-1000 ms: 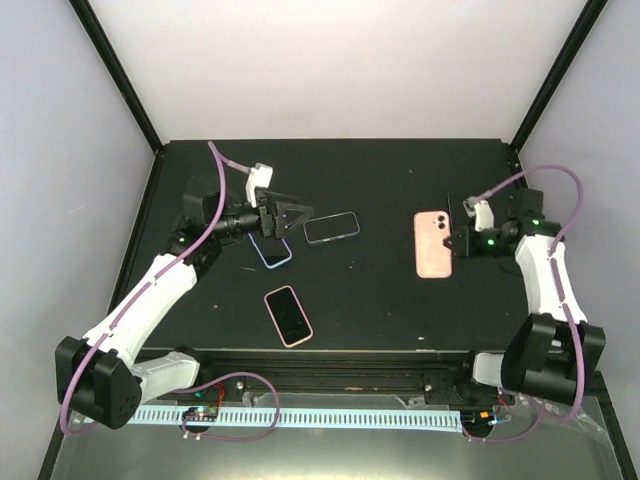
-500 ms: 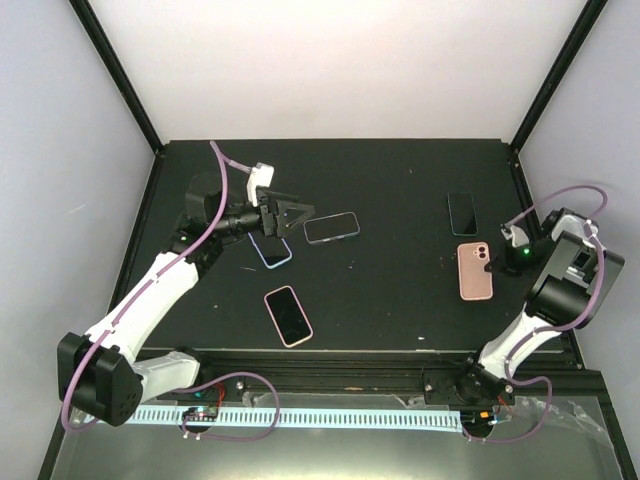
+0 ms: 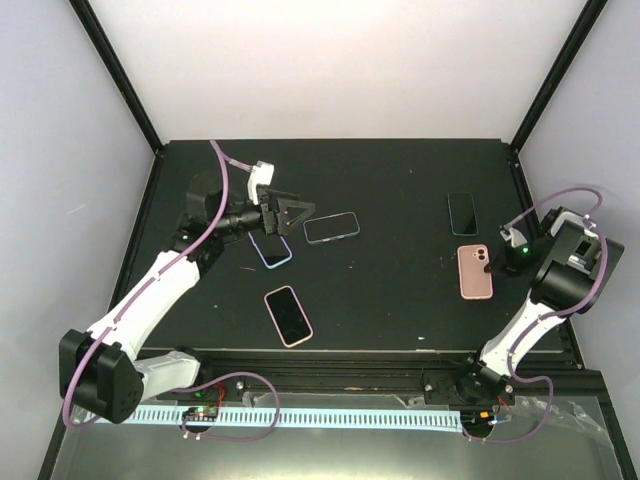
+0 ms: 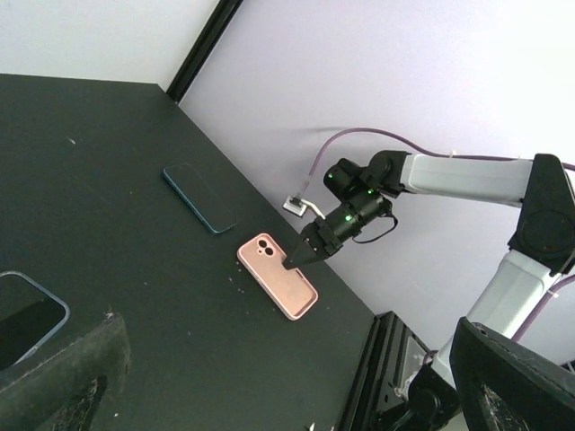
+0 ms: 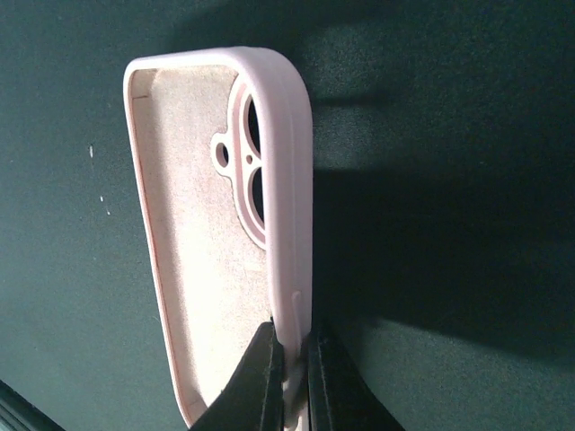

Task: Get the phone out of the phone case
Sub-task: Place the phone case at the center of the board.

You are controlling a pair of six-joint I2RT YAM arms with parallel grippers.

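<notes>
Black tabletop (image 3: 400, 310); pinching wall of empty pink phone case (image 5: 202, 269) with right gripper (image 5: 292, 350); holding nothing in wide-spread left gripper (image 3: 295, 214).

Middle of the surface (image 3: 400, 180) is wide open. Left side's blocked by the pink-cased phone (image 3: 288, 315), blue-cased phone (image 3: 275, 256) and grey phone (image 3: 331, 227); right by the pink case (image 3: 472, 280) and dark phone (image 3: 462, 213).

matt pink rubbery case (image 5: 216, 242), fuzzy lining inside.
</notes>
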